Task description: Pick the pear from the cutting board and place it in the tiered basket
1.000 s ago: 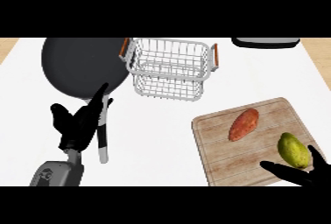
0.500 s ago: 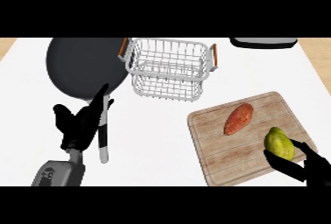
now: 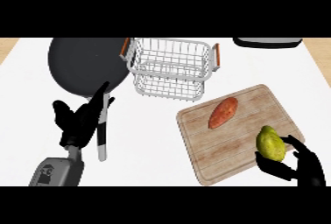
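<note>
Illumination is bright and even across the white table (image 3: 161, 131), with no evident directional source. No cast shadows are noted beneath the wire basket (image 3: 171, 65) or the cutting board (image 3: 239, 131). The dark pan (image 3: 84, 65) shows a flat matte surface, free of glare. The black hands read as near-silhouettes with little surface detail. No edge distortion observed

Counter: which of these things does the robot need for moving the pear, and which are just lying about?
Needed:
pear
cutting board
tiered basket
right hand, curled round the pear

Lying about:
sweet potato
frying pan
resting left hand
</note>
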